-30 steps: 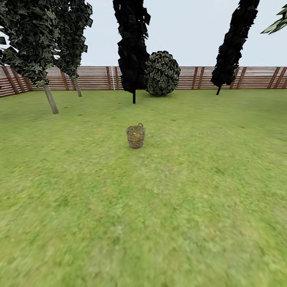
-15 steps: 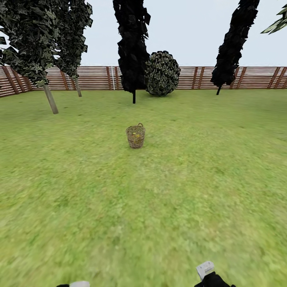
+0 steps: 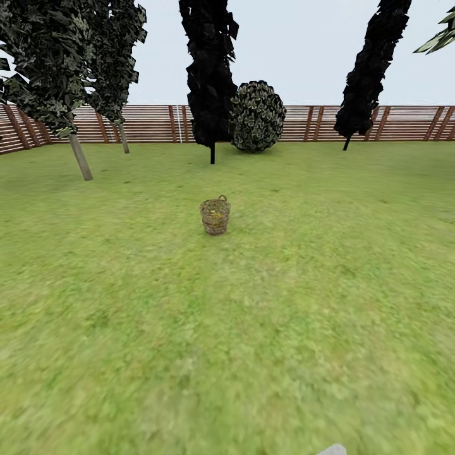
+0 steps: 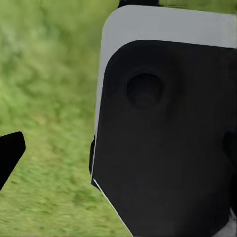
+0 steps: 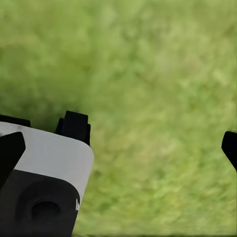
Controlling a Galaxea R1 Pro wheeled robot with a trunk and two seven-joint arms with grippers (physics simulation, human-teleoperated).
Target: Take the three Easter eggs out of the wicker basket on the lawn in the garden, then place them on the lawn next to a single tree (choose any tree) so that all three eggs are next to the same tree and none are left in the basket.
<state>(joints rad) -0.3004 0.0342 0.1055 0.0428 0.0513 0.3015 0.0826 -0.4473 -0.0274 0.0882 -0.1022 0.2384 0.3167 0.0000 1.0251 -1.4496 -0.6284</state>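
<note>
Mottled lawn (image 3: 126,328), wicker basket (image 3: 215,216) mid-grass, slatted fence (image 3: 151,123) behind

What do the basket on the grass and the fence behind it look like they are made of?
The wicker basket looks like woven brown wicker: an open weave with a small loop handle at the rim and yellow showing through. The fence looks like reddish-brown wood, horizontal slats between posts with a matte finish, though at this distance the grain is unclear.

a round bush (image 3: 256,117) stands between two black-foliaged trees (image 3: 209,69) before the slatted fence (image 3: 151,123)
</note>
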